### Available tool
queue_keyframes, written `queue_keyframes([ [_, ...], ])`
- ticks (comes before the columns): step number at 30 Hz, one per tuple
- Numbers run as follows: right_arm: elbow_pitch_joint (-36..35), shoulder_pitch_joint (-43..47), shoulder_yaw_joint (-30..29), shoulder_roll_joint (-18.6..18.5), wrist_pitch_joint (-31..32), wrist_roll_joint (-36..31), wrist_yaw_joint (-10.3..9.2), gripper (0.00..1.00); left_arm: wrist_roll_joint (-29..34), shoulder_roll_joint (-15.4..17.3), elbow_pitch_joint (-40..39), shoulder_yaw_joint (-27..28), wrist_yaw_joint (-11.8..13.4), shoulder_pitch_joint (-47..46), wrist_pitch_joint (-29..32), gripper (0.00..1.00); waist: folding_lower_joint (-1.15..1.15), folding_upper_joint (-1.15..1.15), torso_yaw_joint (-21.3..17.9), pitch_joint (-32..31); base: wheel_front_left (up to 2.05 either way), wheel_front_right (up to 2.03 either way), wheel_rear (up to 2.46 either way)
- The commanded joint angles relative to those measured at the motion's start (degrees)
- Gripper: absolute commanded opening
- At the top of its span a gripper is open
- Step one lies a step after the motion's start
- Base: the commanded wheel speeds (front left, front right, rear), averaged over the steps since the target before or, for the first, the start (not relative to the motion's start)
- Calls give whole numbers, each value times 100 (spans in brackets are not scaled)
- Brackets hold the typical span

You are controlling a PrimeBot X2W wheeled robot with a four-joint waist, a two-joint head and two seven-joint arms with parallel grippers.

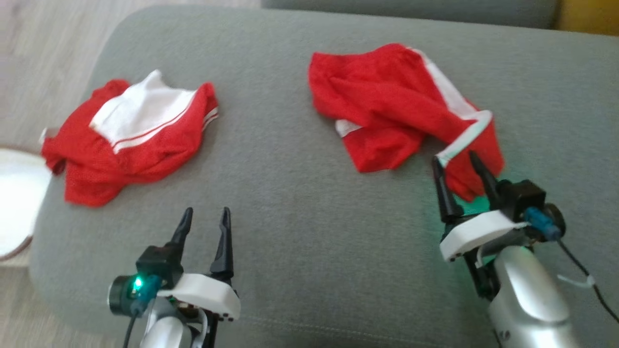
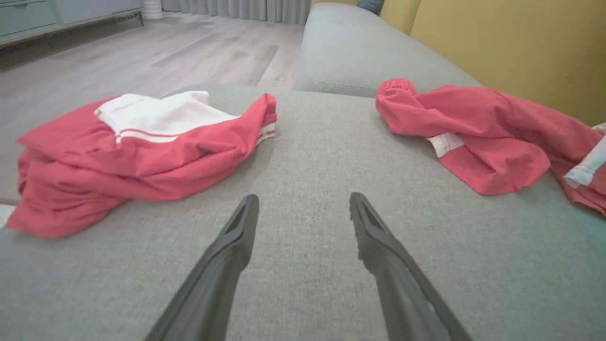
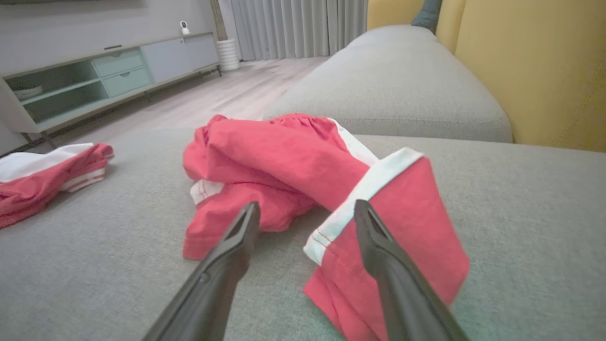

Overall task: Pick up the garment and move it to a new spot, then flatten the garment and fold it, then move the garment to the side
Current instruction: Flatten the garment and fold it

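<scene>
Head view: grey sofa seat (image 1: 290, 217) with two red garments, well apart. The crumpled garment with white trim (image 1: 387, 106) lies right of centre. The second red-and-white garment (image 1: 130, 140) is bunched near the left edge. Left end effector (image 1: 207, 212) is over bare cushion, fingers spread, nothing between them. Right end effector (image 1: 455, 158) is at the trimmed garment's near corner, fingers apart on either side of the white hem.

Left wrist view: left end effector (image 2: 304, 196) wide open above plain fabric, second garment (image 2: 142, 151) ahead to one side, trimmed garment (image 2: 483, 137) to the other. Wood floor (image 2: 165, 52) beyond.

Right wrist view: right end effector (image 3: 307, 203) open, not clamped. One finger overlaps the red flap, and the white hem runs between the fingers. Contact with the cloth cannot be told. Low cabinet (image 3: 94, 76) behind.
</scene>
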Motion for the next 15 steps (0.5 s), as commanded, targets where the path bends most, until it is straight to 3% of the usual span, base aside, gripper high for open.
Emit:
queue_keyframes([
  [1,-44,-197,24,31,-15,-73,37,100,-48,18,-130,121,-7,-240,-29,100,0,0,199,166,0,0,0],
  [8,508,-459,-657,31,-15,-439,37,100,-163,17,-84,-128,-22,-336,-29,100,0,0,437,383,0,0,0],
  [15,674,-595,-876,31,-15,-585,37,100,-266,17,-56,-357,-13,-476,-29,100,0,0,472,527,0,0,0],
])
